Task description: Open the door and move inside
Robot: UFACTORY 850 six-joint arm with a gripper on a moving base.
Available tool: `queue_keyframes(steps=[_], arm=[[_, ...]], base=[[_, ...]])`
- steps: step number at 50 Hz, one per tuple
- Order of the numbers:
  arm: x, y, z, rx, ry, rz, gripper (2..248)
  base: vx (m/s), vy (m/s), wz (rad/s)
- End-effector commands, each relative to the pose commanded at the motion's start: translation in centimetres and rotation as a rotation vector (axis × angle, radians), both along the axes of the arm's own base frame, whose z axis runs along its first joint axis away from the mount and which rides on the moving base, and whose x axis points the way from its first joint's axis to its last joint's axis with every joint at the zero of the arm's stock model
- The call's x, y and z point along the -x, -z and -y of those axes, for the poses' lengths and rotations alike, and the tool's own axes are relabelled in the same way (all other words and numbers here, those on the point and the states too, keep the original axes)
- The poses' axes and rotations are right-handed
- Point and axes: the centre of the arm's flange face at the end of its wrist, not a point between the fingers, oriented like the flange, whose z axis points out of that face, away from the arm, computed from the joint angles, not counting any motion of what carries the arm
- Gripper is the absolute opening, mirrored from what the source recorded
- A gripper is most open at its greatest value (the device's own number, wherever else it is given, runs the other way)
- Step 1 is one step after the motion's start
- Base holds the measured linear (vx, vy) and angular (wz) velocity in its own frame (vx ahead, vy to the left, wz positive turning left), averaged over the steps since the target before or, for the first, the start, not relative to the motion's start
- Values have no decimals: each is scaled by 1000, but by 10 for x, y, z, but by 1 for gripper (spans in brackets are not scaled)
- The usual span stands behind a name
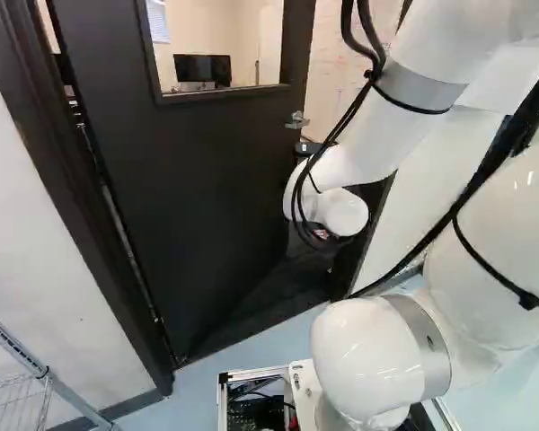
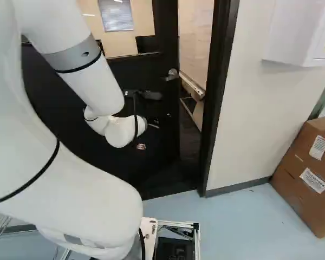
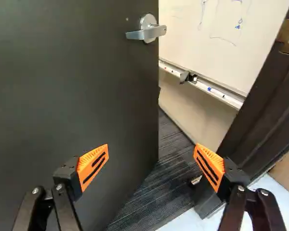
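1. Claw (image 2: pixel 151 123): wide open, fingers spread well apart, holding nothing. Orange pads (image 3: pixel 93 165) face each other across the gap.
2. Left finger sits in front of the door panel; right finger sits in front of the opening and the foot of the door frame (image 3: pixel 260 118). Can't tell if either one touches.
3. Door (image 3: pixel 62 86): ahead of the claw and off to its left, ajar. Long axis upright. Panel slants away from the arm, hinge side nearer, free edge swung into the room beyond.
4. Handle (image 3: pixel 148 32): ahead of the fingertips and higher, roughly in line with the gap, near the door's free edge. Lever lies about level, its long axis across the panel, tip pointing back to the hinge side.
5. Opening is between free edge and frame, ahead and right of center. Striped dark carpet (image 3: pixel 156 192) runs through it.
6. Past that: whiteboard (image 3: pixel 209 33) with marker tray (image 3: pixel 212 90) along its lower edge.
7. Door window (image 1: pixel 217 40) shows a monitor (image 1: pixel 202 69) inside.
8. Near side: cardboard box (image 2: pixel 309 173) at the right of the right base view, wire rack (image 1: pixel 18 395) at the left of the left base view.
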Motion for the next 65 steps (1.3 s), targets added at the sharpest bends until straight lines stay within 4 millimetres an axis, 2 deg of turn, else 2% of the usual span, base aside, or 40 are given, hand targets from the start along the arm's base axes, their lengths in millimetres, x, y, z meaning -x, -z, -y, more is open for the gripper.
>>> queue_keyframes(steps=[21, 65], arm=[[0, 0, 0, 0, 0, 0, 247], [0, 0, 0, 0, 0, 0, 247]], base=[[76, 72, 79], [41, 28, -6]])
